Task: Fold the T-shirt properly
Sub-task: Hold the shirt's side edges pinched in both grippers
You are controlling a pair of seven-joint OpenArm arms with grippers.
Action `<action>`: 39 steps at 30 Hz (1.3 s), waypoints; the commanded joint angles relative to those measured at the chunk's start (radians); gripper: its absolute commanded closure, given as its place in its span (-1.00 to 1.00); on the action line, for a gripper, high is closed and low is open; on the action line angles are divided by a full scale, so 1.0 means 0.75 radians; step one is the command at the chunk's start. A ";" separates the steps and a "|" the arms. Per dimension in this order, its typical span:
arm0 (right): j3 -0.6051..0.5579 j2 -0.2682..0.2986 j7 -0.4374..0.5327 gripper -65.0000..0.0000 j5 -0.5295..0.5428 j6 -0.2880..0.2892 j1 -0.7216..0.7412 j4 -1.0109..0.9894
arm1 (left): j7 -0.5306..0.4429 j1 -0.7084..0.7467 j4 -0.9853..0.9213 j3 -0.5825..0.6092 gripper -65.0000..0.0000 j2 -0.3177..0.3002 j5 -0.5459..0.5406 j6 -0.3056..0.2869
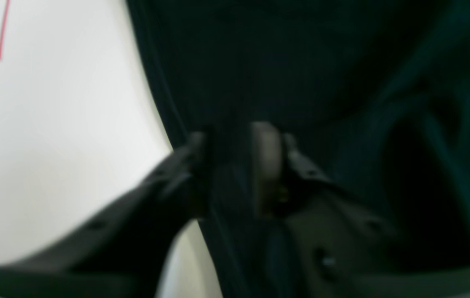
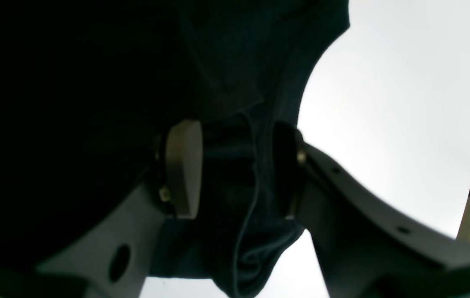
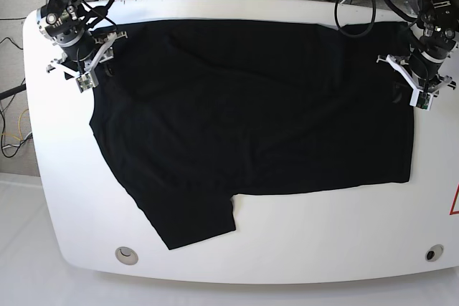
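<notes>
**White bench, black cloth**

Glossy white bench (image 3: pixel 64 198) carries the T-shirt (image 3: pixel 251 120) — matte, soft, spread flat. Left end effector (image 3: pixel 421 89) hovers, opening, above its 3 o'clock edge; right end effector (image 3: pixel 91 67) hovers part open above the cloth at 10 o'clock.

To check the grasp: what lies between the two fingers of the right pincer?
In the right wrist view, nothing fills the gap of the right pincer; the soft black cloth T-shirt lies on the bench below.
</notes>
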 commanded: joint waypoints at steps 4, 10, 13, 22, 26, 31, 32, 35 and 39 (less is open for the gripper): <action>0.003 0.016 0.036 0.17 0.015 -0.002 -0.006 0.017 | -0.046 -0.014 0.014 -0.002 0.20 -0.021 -0.017 0.011; 0.003 0.014 0.036 0.17 0.016 -0.002 -0.012 0.019 | -0.058 -0.020 0.006 0.001 0.22 -0.022 -0.020 0.012; 0.003 0.013 0.040 0.17 0.014 -0.002 -0.018 0.028 | -0.051 -0.002 0.012 0.000 0.23 -0.020 -0.020 0.006; -0.008 -0.042 0.064 0.17 -0.020 -0.012 -0.031 0.041 | -0.067 0.004 0.007 0.002 0.33 -0.015 -0.024 0.005; -0.021 -0.087 0.092 0.17 -0.079 -0.051 -0.031 0.034 | -0.052 -0.004 0.003 0.000 0.65 -0.013 -0.026 0.005; -0.035 -0.100 0.111 0.17 -0.125 -0.077 -0.015 -0.002 | -0.027 -0.019 0.003 -0.002 0.92 -0.011 -0.026 0.005; -0.038 -0.094 0.109 0.17 -0.123 -0.078 -0.008 -0.014 | -0.026 -0.023 0.003 -0.002 0.90 -0.010 -0.026 0.005; -0.052 -0.061 0.086 0.16 -0.111 -0.058 0.019 -0.047 | -0.008 -0.044 0.001 0.007 0.88 -0.012 -0.028 0.008; -0.074 -0.024 0.076 0.16 -0.085 -0.054 0.042 -0.093 | -0.004 -0.075 0.003 0.008 0.52 -0.009 -0.025 0.020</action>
